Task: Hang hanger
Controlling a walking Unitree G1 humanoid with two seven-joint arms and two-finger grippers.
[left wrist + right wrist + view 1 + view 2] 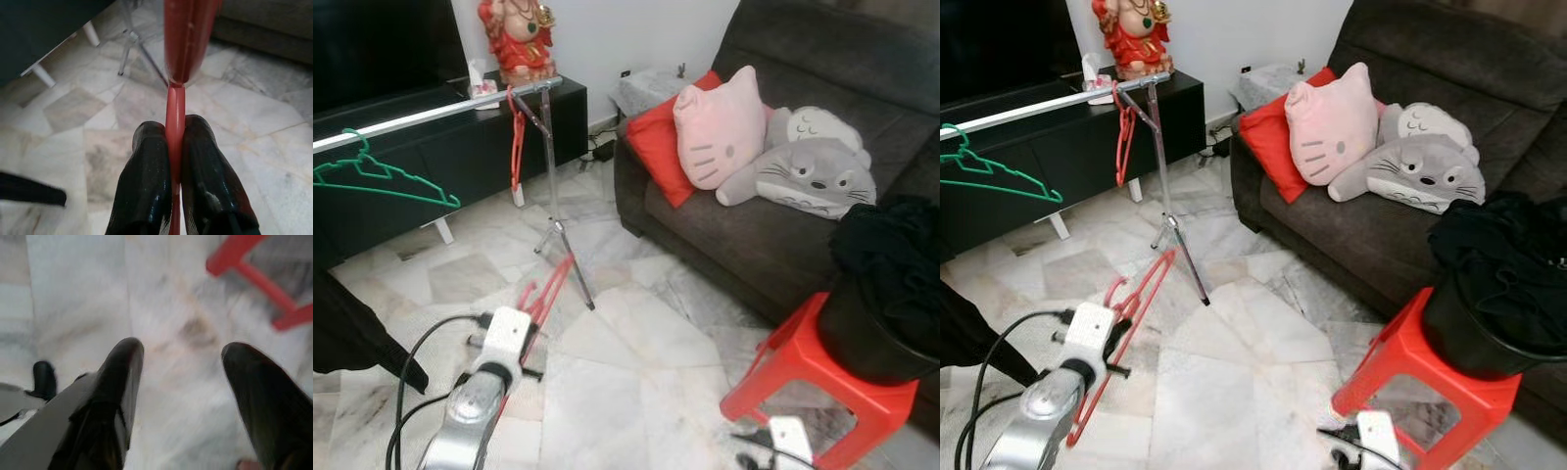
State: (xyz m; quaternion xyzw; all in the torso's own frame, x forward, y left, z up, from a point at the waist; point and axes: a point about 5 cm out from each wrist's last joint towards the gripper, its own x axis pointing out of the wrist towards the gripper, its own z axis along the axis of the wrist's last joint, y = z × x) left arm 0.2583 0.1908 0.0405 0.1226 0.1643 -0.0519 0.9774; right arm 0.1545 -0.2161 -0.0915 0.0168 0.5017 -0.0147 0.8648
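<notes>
My left gripper [173,128] is shut on a red plastic hanger [175,105], pinching its thin bar between both fingers. The hanger [1143,292] is held low over the marble floor, in front of the rail stand's legs. A silver clothes rail [431,114] runs from the far left to its tripod stand [554,186]. On the rail hang a green hanger [384,177] and another red hanger [516,147] near the stand end. My right gripper [178,350] is open over the floor beside the red stool [254,271], holding nothing.
A dark sofa [744,245] with a red cushion, a pink cat pillow [715,127] and a grey plush stands on the right. A black bucket of dark clothes [886,294] sits on the red stool [803,377]. A black TV cabinet [460,157] lines the far wall.
</notes>
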